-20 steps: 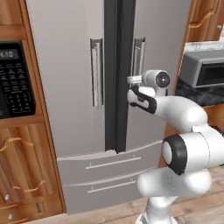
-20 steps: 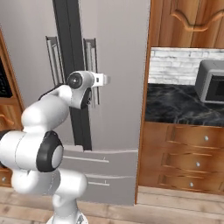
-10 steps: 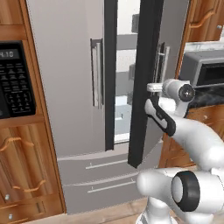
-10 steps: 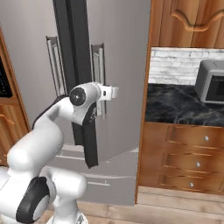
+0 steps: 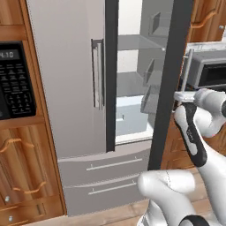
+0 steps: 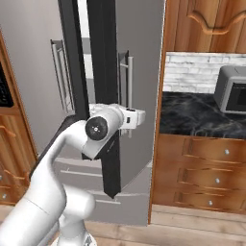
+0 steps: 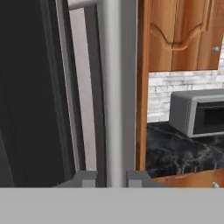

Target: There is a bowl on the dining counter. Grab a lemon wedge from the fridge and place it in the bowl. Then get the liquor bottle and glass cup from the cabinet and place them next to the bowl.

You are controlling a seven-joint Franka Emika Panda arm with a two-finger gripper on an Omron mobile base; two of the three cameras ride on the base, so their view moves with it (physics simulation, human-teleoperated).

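Note:
The grey fridge (image 5: 66, 88) stands ahead with its right door (image 5: 170, 84) swung out edge-on, baring pale shelves and a white drawer (image 5: 132, 115) inside. My gripper (image 7: 112, 178) is shut on that door's vertical bar handle (image 7: 114, 87), which runs up between the two fingertips (image 7: 87, 178). In the base views the gripper (image 6: 137, 116) sits at the lower part of the handle (image 6: 129, 72), and beside the door's dark edge (image 5: 183, 96). The lemon wedge is hidden. The bowl, dining counter, liquor bottle and glass cup are out of view.
A black microwave panel (image 5: 15, 79) is set in wood to the fridge's left. To the right, a grey oven (image 6: 230, 89) stands on a black marble worktop (image 6: 192, 115) over knobbed drawers (image 6: 202, 178). Wooden cabinet doors (image 6: 206, 24) hang above. Fridge drawers (image 5: 101, 176) lie below.
The right fridge door has swung much further open, drawn by my hand on its handle. My arm has moved right and back with it, and more of the interior shows.

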